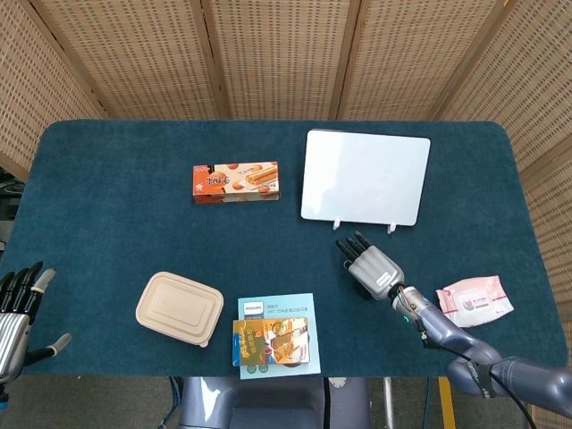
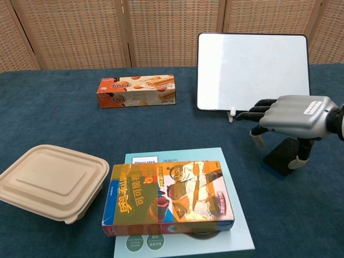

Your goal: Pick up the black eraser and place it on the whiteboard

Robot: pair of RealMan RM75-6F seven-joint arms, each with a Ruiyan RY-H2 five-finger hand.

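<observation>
The black eraser (image 2: 282, 156) with a blue underside lies on the blue cloth at the right, seen only in the chest view; my right hand hides it from the head camera. That right hand (image 2: 291, 115) (image 1: 372, 267) hovers just above the eraser, fingers stretched out towards the whiteboard and the thumb hanging down beside the eraser's right end; it holds nothing. The whiteboard (image 1: 365, 177) (image 2: 251, 70) stands beyond the hand. My left hand (image 1: 16, 312) stays at the near left table edge, fingers apart and empty.
An orange biscuit box (image 1: 236, 181) lies left of the whiteboard. A beige lidded container (image 1: 179, 308) and a colourful snack box (image 1: 271, 341) on a light blue Philips box sit near the front. A pink packet (image 1: 475, 300) lies at the right.
</observation>
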